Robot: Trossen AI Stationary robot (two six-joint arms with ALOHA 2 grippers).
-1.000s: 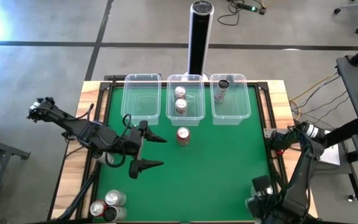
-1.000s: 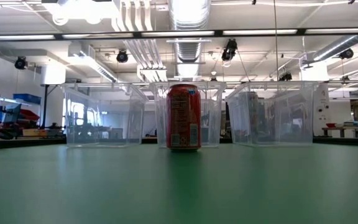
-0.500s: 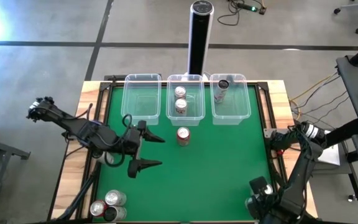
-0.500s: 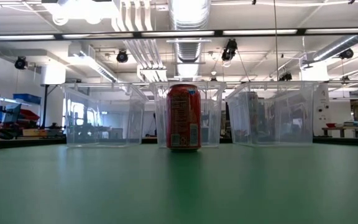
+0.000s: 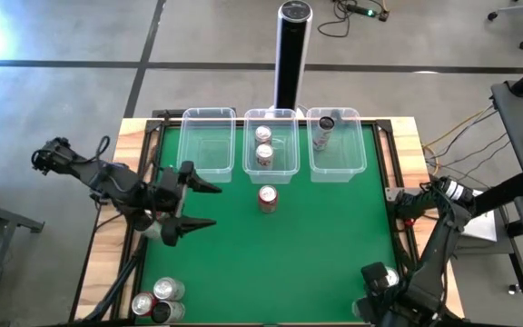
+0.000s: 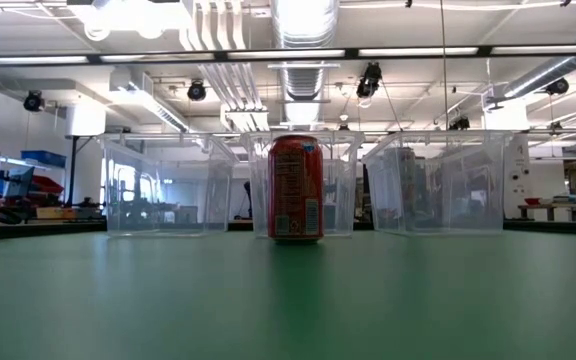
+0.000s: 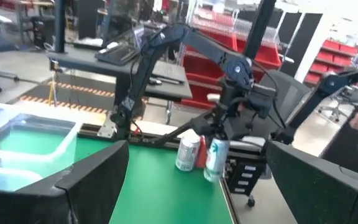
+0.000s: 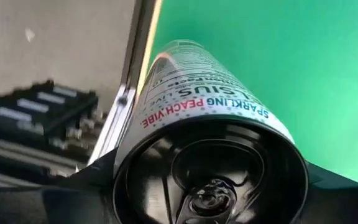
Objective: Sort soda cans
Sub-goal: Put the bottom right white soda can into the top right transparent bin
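Where tubs gleam, cylindrical red can

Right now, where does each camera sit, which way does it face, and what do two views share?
High: overhead, facing down on the table; both arms show.
Low: table height, facing the tubs; no arm shows.
Left wrist: past the open left gripper, across the table toward the right arm.
Right wrist: along the white can that the right gripper clamps.
Shared: the red can, in high and low.

Glossy metal cans, clear plastic tubs, seemingly matt table.
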